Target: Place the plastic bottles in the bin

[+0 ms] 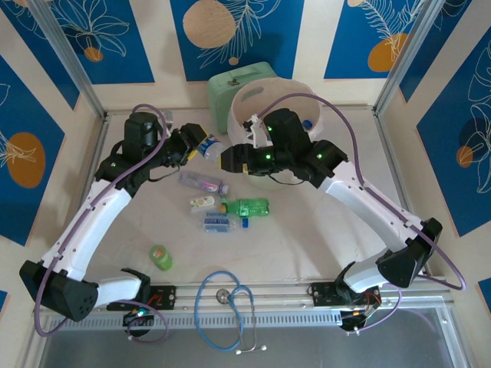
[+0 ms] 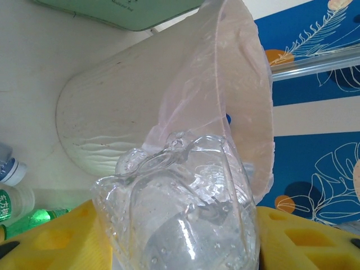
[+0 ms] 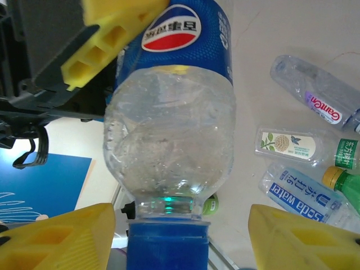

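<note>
My left claw (image 2: 180, 242) pinches a clear, squashed plastic bottle with a blue label (image 3: 169, 152) near the round pale bin (image 2: 112, 112). My right claw (image 3: 180, 236) is spread around its blue cap (image 3: 167, 250). It looks light, bendy and slippery; I'd grab that hard cap.

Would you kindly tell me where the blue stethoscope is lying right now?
In the top view, the blue stethoscope lies centred at the table's near edge, across the metal rail, with a small green bottle beyond it to the left.
</note>
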`<state>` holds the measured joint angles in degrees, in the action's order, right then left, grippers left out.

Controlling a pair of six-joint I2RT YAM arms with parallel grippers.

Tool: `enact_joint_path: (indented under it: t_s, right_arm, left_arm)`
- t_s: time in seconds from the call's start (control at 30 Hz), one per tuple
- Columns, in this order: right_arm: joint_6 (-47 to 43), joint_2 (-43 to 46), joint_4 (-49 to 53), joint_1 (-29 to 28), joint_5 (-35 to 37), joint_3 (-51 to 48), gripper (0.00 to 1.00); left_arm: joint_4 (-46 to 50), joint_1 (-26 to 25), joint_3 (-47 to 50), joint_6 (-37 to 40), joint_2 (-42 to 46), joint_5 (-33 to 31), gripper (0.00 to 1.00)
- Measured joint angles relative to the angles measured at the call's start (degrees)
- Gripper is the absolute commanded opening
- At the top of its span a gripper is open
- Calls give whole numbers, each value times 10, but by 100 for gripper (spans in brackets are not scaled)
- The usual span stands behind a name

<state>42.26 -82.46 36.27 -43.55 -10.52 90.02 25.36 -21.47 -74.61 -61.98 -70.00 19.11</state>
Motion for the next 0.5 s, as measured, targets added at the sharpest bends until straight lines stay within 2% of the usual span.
enact_joint_path:
  t_s: [0.2,0.43,0.47,0.5]
  right_arm:
    - [2,-1,2,-8,5,0,47]
    - [2,-1,4,-10,11,0,35]
    - [2,-1,4,-11,12,0,34]
    - [2,-1,4,-11,13,0,33]
  left_arm:
    - [-10,0,3,-7,2,4,56]
    - [-10,0,8,-7,2,4,56]
    - [-10,0,8,-7,2,4,60]
    - [-10,0,9,-7,2,4,67]
